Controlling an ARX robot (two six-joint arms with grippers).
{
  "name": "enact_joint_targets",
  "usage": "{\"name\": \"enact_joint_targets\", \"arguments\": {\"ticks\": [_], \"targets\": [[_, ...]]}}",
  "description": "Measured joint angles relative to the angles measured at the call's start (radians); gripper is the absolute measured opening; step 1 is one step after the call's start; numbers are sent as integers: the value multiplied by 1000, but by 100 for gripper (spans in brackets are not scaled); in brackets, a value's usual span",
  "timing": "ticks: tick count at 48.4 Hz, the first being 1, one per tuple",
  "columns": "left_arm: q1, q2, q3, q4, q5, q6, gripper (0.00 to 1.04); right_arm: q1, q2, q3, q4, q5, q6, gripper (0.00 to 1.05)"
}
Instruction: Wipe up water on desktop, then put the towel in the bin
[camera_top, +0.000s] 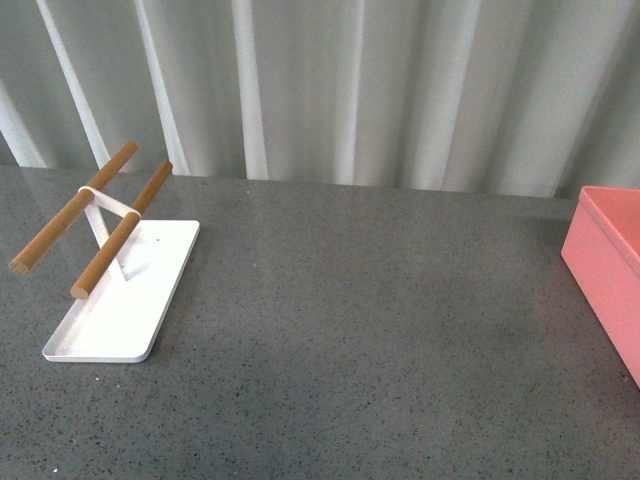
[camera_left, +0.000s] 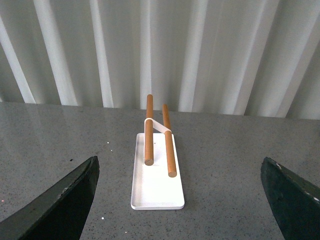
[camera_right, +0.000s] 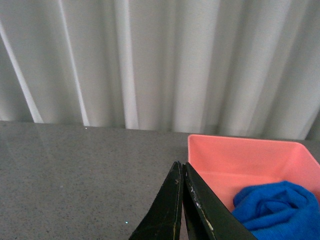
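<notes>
- While no arm shows in the front view, the desktop (camera_top: 370, 330) fills most of it: a dark grey speckled slab running back to a wall of pale pleated curtains (camera_top: 400, 90).
- At the right edge of that slab stands the bin (camera_top: 612, 270), salmon-pink with straight walls, cut off by the frame in the front view; the right wrist view shows its open inside.
- On the slab's left side sits a flat white tray (camera_top: 110, 335), well apart from the bin, carrying two wooden rods (camera_top: 120, 230) that slope up on a white support.
- Inside the bin lies the towel (camera_right: 277, 210), bright blue and bunched into folds, resting against the pink floor in the near corner.
- Beside the bin's near wall, the right gripper (camera_right: 181, 200) has its dark fingers pressed together, with nothing between them.
- Facing the tray, the left gripper (camera_left: 180, 200) has its fingers spread wide at either edge of its wrist view, holding nothing.
</notes>
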Motion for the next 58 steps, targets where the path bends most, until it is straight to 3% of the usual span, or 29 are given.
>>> {"name": "enact_joint_targets", "arguments": {"ticks": [6, 13, 21, 43, 58], "targets": [[0, 0, 0, 0, 0, 0, 98, 50, -87, -46, -41, 42, 0, 3], [0, 0, 0, 0, 0, 0, 98, 53, -119, -96, -8, 46, 0, 3], [0, 0, 0, 0, 0, 0, 98, 54, -200, -134, -71, 47, 1, 3], [0, 0, 0, 0, 0, 0, 98, 55, -618, -153, -433, 50, 4, 3], [0, 0, 0, 0, 0, 0, 98, 55, -793, -154, -599, 50, 8, 3]]}}
